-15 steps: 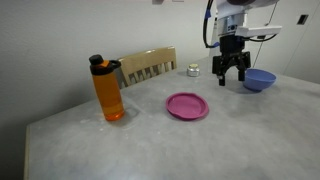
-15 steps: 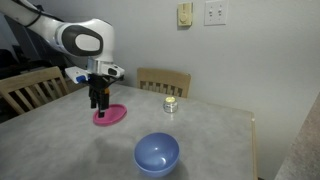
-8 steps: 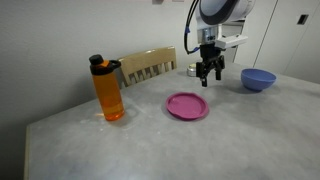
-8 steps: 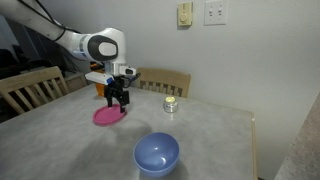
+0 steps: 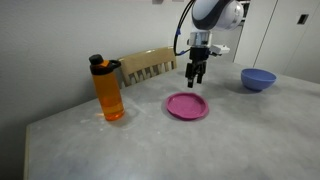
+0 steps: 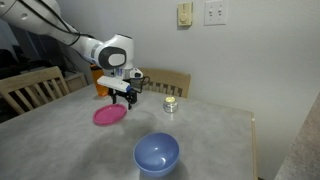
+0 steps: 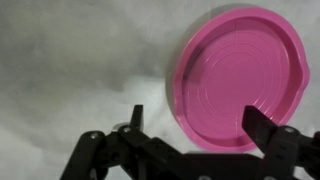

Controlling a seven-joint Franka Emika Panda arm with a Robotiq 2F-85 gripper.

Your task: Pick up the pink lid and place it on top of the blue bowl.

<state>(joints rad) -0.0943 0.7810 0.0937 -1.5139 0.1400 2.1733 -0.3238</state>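
The gripper [image 7: 195, 125] hangs empty, jaws spread wide. In the wrist view the pink lid [image 7: 240, 72] lies flat on the table [image 7: 60, 60] at its three o'clock. The blue bowl [image 5: 258, 78] stands well apart.

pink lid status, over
Open end effector hovers above lid, empty. Lid flat, not gripped. The bowl uncovered. The bottle off to the side, not in the way.
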